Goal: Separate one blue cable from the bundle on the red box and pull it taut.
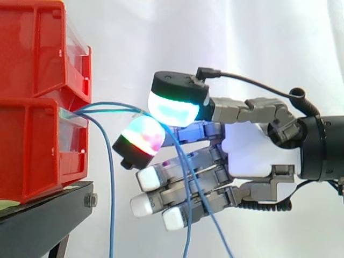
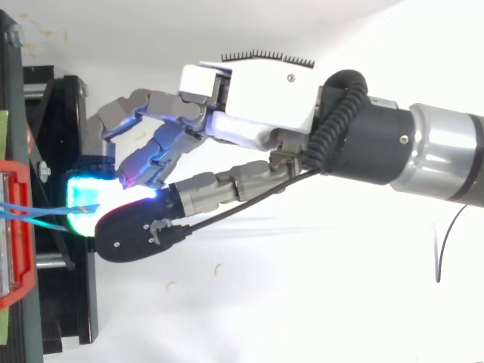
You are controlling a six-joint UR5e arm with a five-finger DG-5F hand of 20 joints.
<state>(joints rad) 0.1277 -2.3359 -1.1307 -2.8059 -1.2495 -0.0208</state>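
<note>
**Cable pinched, pull not yet made**

The hand (image 1: 247, 150) has two glowing pads (image 1: 174, 107) pressed together on a blue cable (image 1: 110, 106). Its lower fingers lie loosely straight and hold nothing. Loose strands (image 1: 185, 188) drop in front of those fingers.

Ahead of the pads the cable runs, slightly slack, into the red box (image 1: 32, 145) on the black stand (image 1: 43, 215).

The next move, I judge, calls for drawing back from the box without easing the pinch.

The side view shows the hanging strands. From above, two blue lines reach the pads, and I cannot tell whether both are caught.
</note>
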